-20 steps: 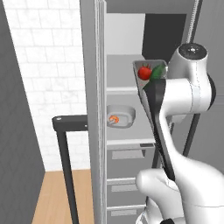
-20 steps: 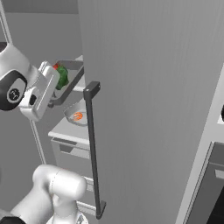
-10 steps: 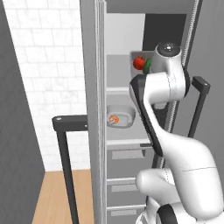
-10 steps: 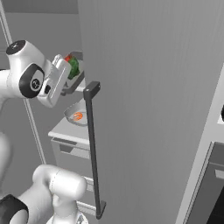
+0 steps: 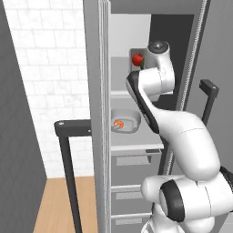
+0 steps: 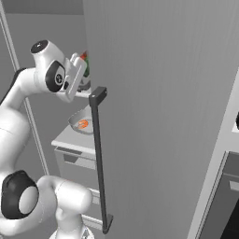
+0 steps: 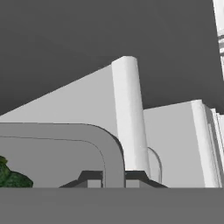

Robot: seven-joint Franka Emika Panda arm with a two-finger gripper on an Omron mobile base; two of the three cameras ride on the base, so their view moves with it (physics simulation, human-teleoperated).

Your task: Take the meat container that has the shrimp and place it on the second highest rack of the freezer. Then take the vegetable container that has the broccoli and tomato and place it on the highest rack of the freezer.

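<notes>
The vegetable container (image 7: 111, 151), a darker grey tray, is pinched by its rim in my shut gripper (image 7: 113, 177). Its red tomato (image 5: 136, 59) and the broccoli (image 7: 11, 177) lie inside it. I hold it inside the open freezer (image 5: 98, 91), just above the highest rack (image 5: 119, 93); I cannot tell whether it touches the board. Seen from the right base, the gripper (image 6: 81, 70) reaches past the door edge. The meat container (image 5: 124, 124) with its orange shrimp (image 6: 83, 123) rests on the second highest rack (image 5: 132, 141), below my forearm.
The freezer door (image 6: 163, 116) stands open at the right with a long black bar handle (image 6: 99, 158). A second black handle (image 5: 68, 164) is at the left. Grey drawer fronts (image 5: 129, 177) sit under the racks. A white tiled wall (image 5: 50, 68) lies to the left.
The arm has swung the vegetable container up and deeper into the freezer, from in front of the racks to the top rack's level. The shrimp tray has not moved.
</notes>
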